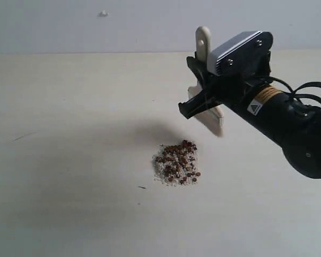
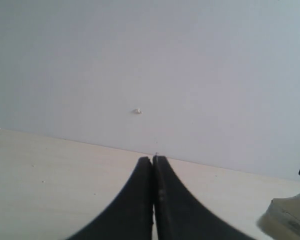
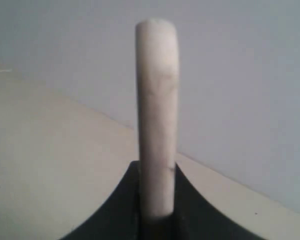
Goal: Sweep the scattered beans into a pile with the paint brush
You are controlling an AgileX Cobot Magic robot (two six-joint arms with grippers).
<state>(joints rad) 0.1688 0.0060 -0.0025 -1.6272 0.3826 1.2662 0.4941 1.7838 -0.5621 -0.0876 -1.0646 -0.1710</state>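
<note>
Beans [image 1: 176, 162] piled; right gripper [image 3: 156, 172] clamps paint brush [image 1: 203, 43] aloft; left gripper [image 2: 153, 164] closed, empty.

The light here is soft and even, rather dim, with a bluish cast on the wall [image 1: 96, 27]. A faint wide shadow spreads over the desk [image 1: 53, 107] beside the paint brush [image 1: 216, 121]. Up close, the brush handle in the right wrist view is blurred, and the left pincer [image 2: 153, 160] has smeared edges. The pile [image 1: 176, 163] looks fairly crisp.
</note>
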